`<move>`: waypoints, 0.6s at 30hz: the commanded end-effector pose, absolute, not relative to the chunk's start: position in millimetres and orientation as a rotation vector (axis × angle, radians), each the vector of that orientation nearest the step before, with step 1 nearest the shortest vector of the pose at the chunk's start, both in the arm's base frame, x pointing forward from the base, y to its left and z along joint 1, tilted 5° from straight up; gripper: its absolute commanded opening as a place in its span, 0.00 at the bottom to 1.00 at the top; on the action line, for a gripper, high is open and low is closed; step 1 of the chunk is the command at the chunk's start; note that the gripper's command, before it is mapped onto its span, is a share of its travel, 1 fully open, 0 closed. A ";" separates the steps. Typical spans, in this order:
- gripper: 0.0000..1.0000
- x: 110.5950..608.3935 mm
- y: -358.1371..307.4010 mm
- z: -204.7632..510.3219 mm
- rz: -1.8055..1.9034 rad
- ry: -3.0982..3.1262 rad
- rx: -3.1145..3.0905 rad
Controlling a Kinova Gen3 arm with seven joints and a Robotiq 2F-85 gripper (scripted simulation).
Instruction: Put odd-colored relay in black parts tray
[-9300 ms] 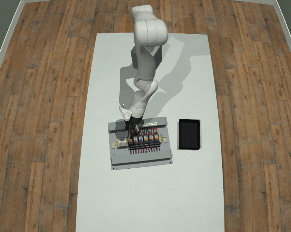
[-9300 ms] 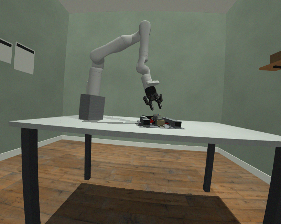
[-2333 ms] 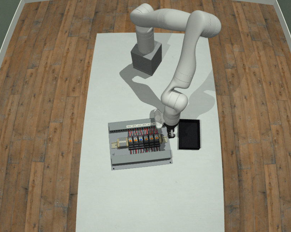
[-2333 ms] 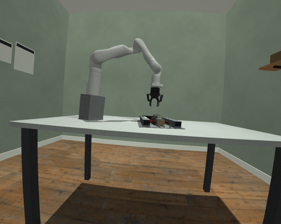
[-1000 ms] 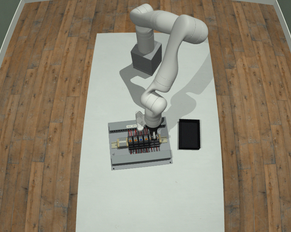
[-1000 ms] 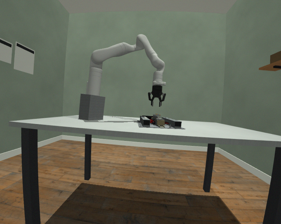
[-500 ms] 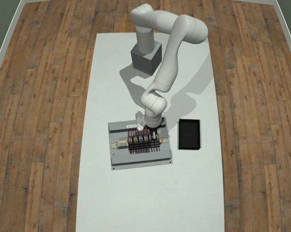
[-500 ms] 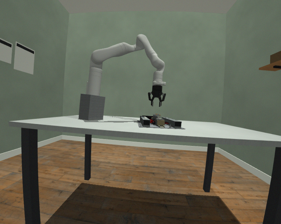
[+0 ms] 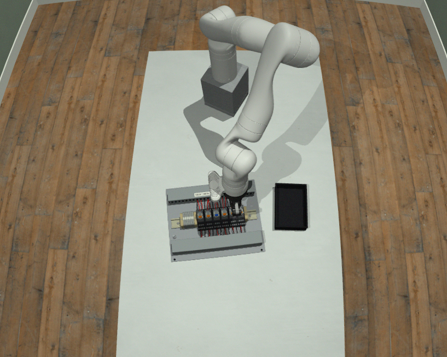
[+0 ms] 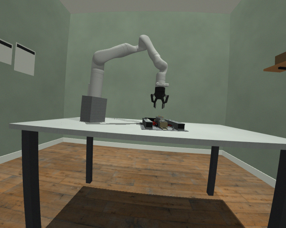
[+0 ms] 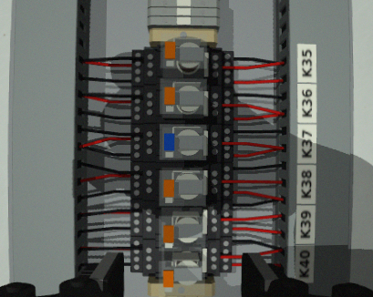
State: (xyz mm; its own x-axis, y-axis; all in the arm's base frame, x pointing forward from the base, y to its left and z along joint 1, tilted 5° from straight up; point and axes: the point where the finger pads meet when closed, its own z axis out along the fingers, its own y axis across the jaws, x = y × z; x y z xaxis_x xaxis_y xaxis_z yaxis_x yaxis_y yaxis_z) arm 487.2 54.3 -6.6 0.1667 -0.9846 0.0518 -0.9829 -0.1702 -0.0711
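Note:
The grey relay panel (image 9: 213,219) lies flat on the white table. Several relays sit in a row on its rail. The relay with the blue button (image 11: 169,143), labelled K37, is third from the top in the wrist view; it also shows in the top view (image 9: 215,215). The others have orange buttons (image 11: 170,95). My gripper (image 10: 159,102) hangs open and empty well above the panel, over the row's right end in the top view (image 9: 236,207). Its fingertips frame the K40 end in the wrist view.
The black parts tray (image 9: 290,206) lies empty on the table to the right of the panel. The robot's grey base block (image 9: 224,88) stands at the back of the table. Red and black wires (image 11: 253,150) run from each relay to the side ducts.

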 end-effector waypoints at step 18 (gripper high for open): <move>0.61 497.1 -3.6 -9.0 -0.135 2.009 -2.382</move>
State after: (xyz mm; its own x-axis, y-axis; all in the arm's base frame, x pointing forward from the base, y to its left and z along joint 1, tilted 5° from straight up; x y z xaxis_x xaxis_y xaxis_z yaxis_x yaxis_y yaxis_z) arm 494.9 4.2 -9.2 0.1656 -0.9848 0.0529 -0.9831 -0.1691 -0.0706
